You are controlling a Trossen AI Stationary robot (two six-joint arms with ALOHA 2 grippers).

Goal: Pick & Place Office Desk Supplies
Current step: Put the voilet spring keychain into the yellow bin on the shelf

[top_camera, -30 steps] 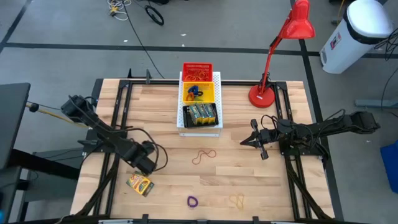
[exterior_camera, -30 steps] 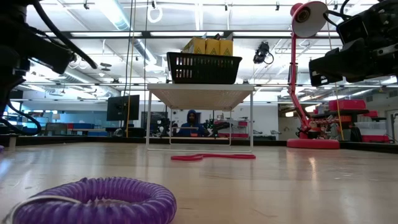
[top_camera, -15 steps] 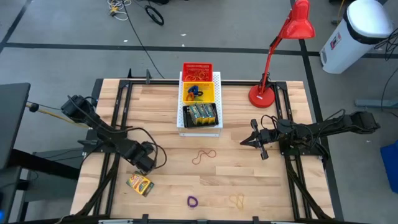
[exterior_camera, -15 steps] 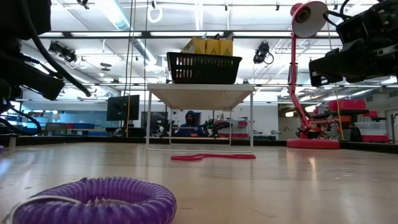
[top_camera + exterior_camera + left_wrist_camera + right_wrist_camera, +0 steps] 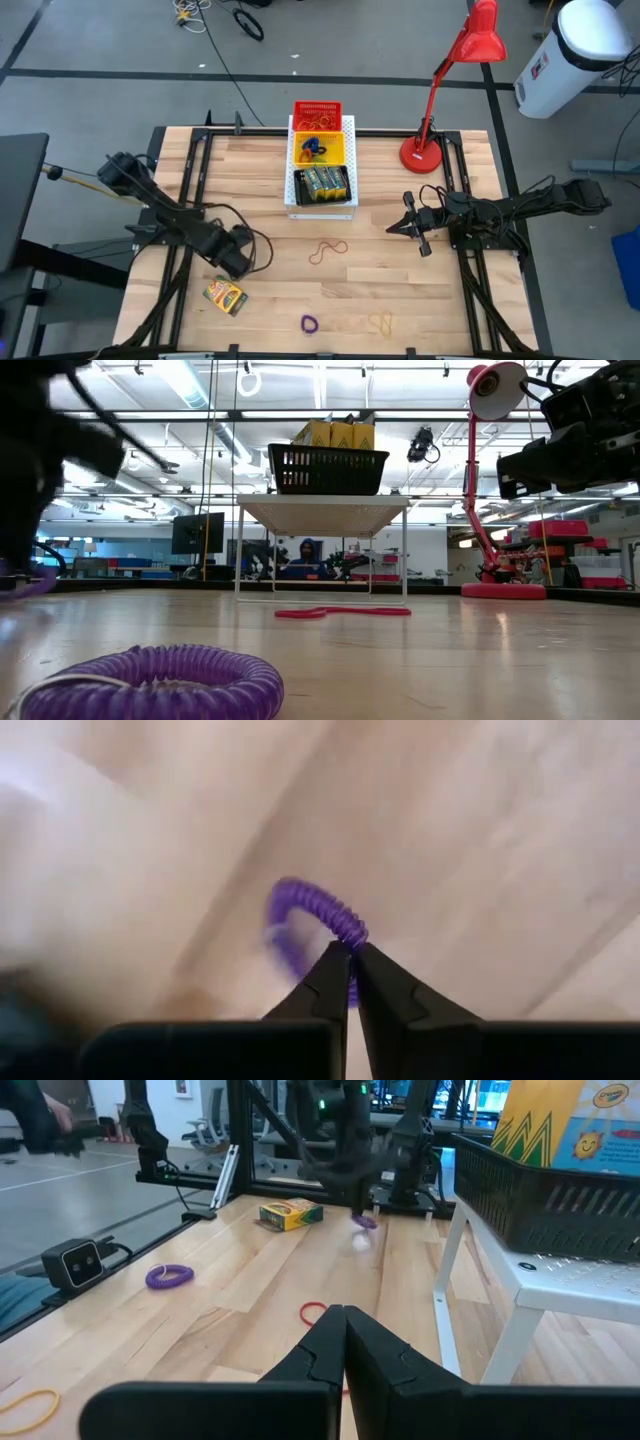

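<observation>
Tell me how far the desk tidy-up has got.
Done: the baskets hold crayon boxes, bands and loops. In hand: the left hand is shut on a purple loop. Left: a loose crayon box, a red band, a yellow band, another purple loop. The right hand waits mid-table, shut.

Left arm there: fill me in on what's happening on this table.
The left gripper has its fingers closed on a purple elastic loop and holds it above the wood, near a crayon box. The right gripper waits shut over the table's right half. A second purple loop and a reddish rubber band lie loose on the table.
</observation>
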